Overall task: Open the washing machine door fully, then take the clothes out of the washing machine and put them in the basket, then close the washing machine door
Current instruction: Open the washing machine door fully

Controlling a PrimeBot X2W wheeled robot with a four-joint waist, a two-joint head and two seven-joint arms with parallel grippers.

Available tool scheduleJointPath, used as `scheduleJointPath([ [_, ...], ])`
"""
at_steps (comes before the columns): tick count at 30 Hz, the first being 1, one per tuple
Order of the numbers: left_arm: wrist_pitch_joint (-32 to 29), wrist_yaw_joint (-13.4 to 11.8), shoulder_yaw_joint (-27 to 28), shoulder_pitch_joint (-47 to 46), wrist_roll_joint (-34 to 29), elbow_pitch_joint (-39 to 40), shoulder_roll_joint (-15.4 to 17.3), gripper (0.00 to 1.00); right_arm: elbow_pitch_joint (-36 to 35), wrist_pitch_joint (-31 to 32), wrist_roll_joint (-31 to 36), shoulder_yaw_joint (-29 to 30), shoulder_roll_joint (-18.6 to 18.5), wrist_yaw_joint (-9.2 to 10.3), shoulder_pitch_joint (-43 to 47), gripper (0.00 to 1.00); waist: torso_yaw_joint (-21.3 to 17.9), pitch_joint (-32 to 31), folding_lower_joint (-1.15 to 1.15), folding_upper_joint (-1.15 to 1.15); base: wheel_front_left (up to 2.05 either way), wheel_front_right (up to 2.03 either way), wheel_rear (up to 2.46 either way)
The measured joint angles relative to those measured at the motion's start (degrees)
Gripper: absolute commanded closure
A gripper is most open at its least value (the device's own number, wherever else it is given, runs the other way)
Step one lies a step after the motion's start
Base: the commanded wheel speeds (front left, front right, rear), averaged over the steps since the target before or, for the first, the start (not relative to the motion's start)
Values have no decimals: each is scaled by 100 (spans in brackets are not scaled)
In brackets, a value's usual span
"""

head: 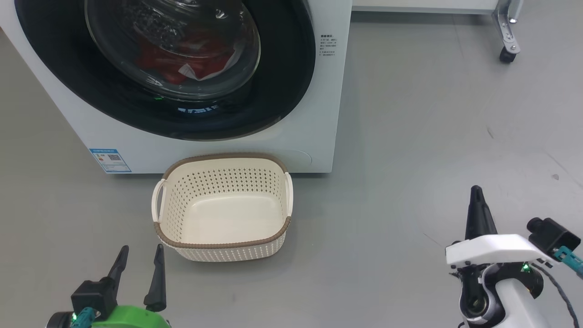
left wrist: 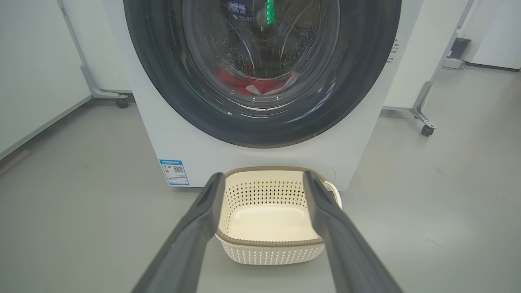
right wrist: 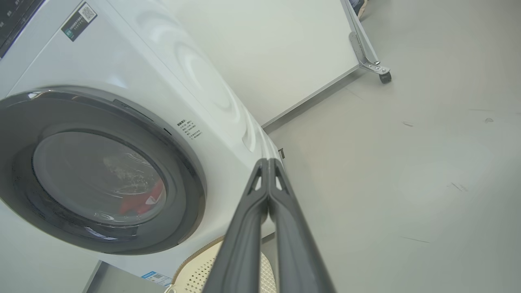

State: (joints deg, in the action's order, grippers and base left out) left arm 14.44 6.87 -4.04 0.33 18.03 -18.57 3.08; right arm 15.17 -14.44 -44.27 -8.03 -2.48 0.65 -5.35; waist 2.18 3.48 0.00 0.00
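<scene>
Standing on the grey floor (head: pixel 410 136), a white washing machine (head: pixel 329 114) has its round black-rimmed door (head: pixel 284 91) closed, with red and white clothes (head: pixel 182 59) visible through it. A cream basket (head: pixel 223 245) sits on the floor just in front. The left gripper (head: pixel 141 248) has its fingers spread, holding nothing. The right gripper (right wrist: pixel 268 162) has its fingers pressed together.

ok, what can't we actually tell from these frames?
- Clothes: head view, behind the door glass. Glare and distortion hide piece count and lettering.
- Door top: cut off by the upper edge in the head and left wrist views.
- Label: head view, print too small to read.
- Basket: right wrist view, cut by the bottom edge and partly behind the right gripper fingers.
</scene>
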Motion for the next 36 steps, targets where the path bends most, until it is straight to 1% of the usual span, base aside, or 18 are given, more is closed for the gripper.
scheduleJointPath([
  [3, 0, 1, -48, -36, -8, 16, 0, 0, -46, 1, -765, 129, 0, -59, -140, 100, 43, 88, 0, 0, 0, 0, 0],
  [7, 0, 3, -163, -101, -18, 12, -2, 0, -65, 78, -1494, 282, -5, -58, -396, 100, 121, 213, 0, 0, 0, 0, 0],
  [10, 0, 3, -208, -179, -56, 12, -2, 0, -68, 187, -1984, 320, -4, -57, -596, 100, 197, 299, 0, 0, 0, 0, 0],
  [13, 0, 5, -277, -249, -57, 14, -3, 0, -70, 298, -2272, 376, -5, -49, -827, 100, 282, 384, 0, 0, 0, 0, 0],
  [14, 0, 5, -303, -276, -57, 15, -3, 0, -69, 345, -2327, 399, -4, -42, -914, 100, 310, 413, 0, 0, 0, 0, 0],
  [15, 0, 5, -314, -298, -57, 15, -7, 0, -68, 389, -2337, 423, -5, 8, -1010, 100, 339, 445, 0, 0, 0, 0, 0],
  [17, 0, 7, -321, -348, -55, 31, -11, 0, -70, 482, -2358, 475, -9, 12, -1211, 100, 394, 514, 0, 0, 0, 0, 0],
  [19, 0, 7, -334, -390, -51, 74, -13, 0, -80, 580, -2361, 516, -12, 105, -1439, 100, 449, 594, 0, 0, 0, 0, 0],
  [22, 0, 7, -334, -498, 16, 114, -18, 0, -112, 730, -2325, 549, -32, 160, -1786, 100, 530, 728, 0, 0, 0, 0, 0],
  [29, 0, 8, -428, -682, 120, 207, -23, 0, -186, 1031, -2288, 552, -259, 310, -2642, 100, 727, 1098, 0, 0, 0, 0, 0],
  [34, 0, 8, -439, -876, 267, 276, -30, 0, -185, 1256, -2180, 492, -400, 456, -3296, 100, 861, 1398, 0, 0, 0, 0, 0],
  [36, 0, 8, -466, -970, 283, 292, -31, 0, -179, 1323, -2154, 491, -452, 470, -3547, 100, 912, 1528, 0, 0, 0, 0, 0],
])
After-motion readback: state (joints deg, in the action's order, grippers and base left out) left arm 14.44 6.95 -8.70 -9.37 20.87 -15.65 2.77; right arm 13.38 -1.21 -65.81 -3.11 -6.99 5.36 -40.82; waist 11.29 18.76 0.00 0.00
